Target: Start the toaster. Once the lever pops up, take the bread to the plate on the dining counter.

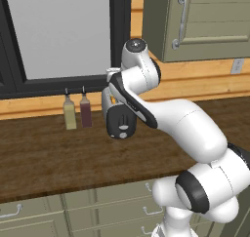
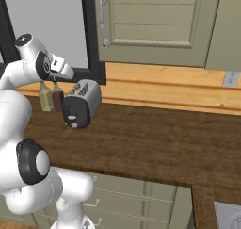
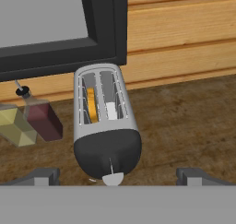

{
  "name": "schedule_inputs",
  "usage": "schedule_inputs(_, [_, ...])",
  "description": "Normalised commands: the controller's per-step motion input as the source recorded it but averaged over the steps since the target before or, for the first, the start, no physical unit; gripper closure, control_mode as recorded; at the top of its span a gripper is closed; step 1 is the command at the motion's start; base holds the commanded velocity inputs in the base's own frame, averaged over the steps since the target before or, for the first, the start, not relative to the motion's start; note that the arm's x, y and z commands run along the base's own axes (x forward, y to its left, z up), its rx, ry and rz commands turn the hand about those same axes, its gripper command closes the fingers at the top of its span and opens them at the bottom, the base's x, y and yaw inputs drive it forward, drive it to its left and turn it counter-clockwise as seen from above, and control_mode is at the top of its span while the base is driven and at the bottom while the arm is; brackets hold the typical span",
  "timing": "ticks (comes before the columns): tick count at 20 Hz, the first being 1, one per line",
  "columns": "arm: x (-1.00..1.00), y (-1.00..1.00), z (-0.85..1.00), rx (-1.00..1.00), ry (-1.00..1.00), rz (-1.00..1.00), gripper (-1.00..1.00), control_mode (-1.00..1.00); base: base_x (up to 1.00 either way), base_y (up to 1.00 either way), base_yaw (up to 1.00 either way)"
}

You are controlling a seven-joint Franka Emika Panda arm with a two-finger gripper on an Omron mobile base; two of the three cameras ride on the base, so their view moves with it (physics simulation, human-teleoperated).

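Two slots run along the top of the small silver toaster with the rounded black end panel (image 3: 107, 126), which lies just left of centre in the hand view, standing on the dark brown wood-grain counter (image 3: 184, 126); the same toaster sits at the centre left of the right base view, just right of two small bottles. The gripper (image 3: 119, 176) hangs above and in front of the black end, its two dark fingertips (image 3: 42, 176) spread wide at the bottom edge with nothing between them. The step in hand looks to be waiting for the lever, already down, to pop up; to do it well, I judge the hand should keep clear of the pale lever tab (image 3: 112, 178) at the lower middle of the frame so the toaster does not slide or tip. In the left slot stands an orange-tan slice of bread (image 3: 91, 105), on edge; the right slot shows a small white patch I cannot identify. The yellowish bottle (image 3: 16, 126) and dark red bottle (image 3: 44, 120) stand at the left, touching or nearly so.
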Motion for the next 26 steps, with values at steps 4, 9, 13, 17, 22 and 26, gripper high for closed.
schedule_inputs(4, [0.0, 0.0, 0.0, 0.0, 0.0, 0.0, -1.0, -1.0, 0.0, 0.0, 0.0])
schedule_inputs(9, [0.0, 0.0, 0.0, 0.0, 0.0, 0.0, -1.0, -1.0, 0.0, 0.0, 0.0])
schedule_inputs(13, [0.0, 0.0, 0.0, 0.0, 0.0, 0.0, -1.0, -1.0, 0.0, 0.0, 0.0])
schedule_inputs(17, [0.0, 0.0, 0.0, 0.0, 0.0, 0.0, -1.0, -1.0, 0.0, 0.0, 0.0])
schedule_inputs(22, [0.0, 0.0, 0.0, 0.0, 0.0, 0.0, -1.0, -1.0, 0.0, 0.0, 0.0])
schedule_inputs(26, [0.0, 0.0, 0.0, 0.0, 0.0, 0.0, -1.0, -1.0, 0.0, 0.0, 0.0])
